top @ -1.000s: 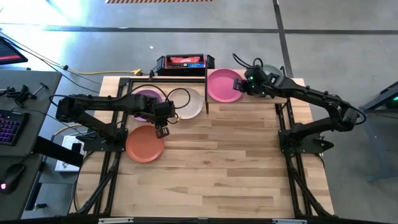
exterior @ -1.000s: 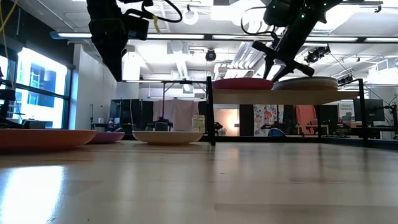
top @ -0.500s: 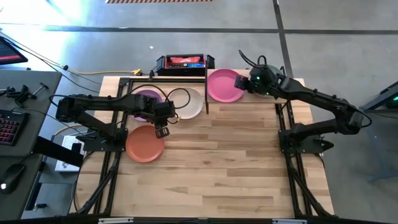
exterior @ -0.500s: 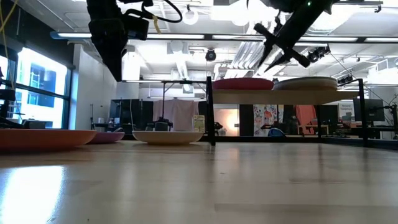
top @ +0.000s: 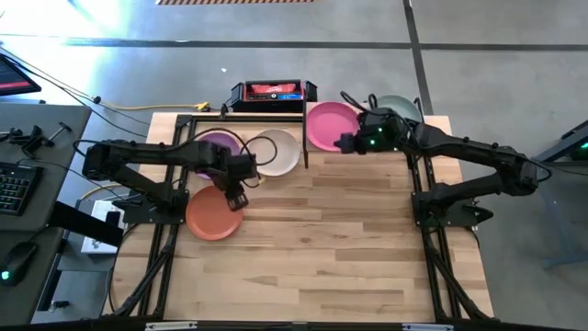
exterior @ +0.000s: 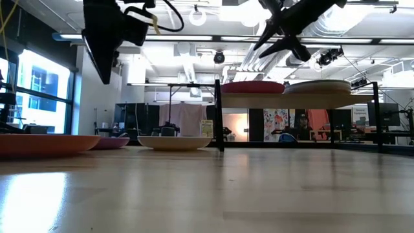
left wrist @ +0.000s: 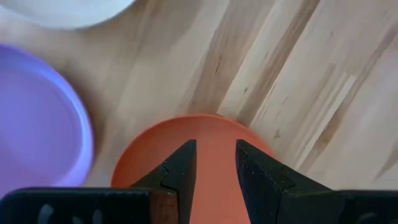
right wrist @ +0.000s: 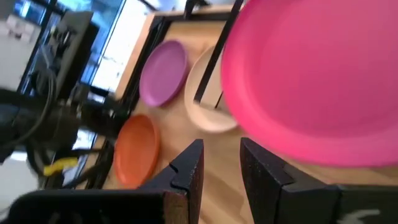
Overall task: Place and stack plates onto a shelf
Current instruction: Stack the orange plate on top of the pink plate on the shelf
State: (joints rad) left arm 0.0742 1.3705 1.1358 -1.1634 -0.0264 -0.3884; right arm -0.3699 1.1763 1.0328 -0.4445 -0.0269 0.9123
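On the slatted table (top: 349, 239), the shelf (exterior: 291, 100) holds two plates, pink (top: 329, 124) and pale teal (top: 399, 106); three lie beside it: cream (top: 280, 152), purple (top: 217, 147), orange (top: 211, 214). Left gripper (top: 236, 199) and right gripper (top: 346, 143) gape, empty.

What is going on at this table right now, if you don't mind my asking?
Two arms are loading plates onto the small light-wood shelf. A round pink plate and a pale teal plate already sit on it. The right gripper hovers empty and open at the pink plate's near edge. The left gripper, also open, hangs above the orange plate on the tabletop; the purple plate and cream-white plate wait nearby.
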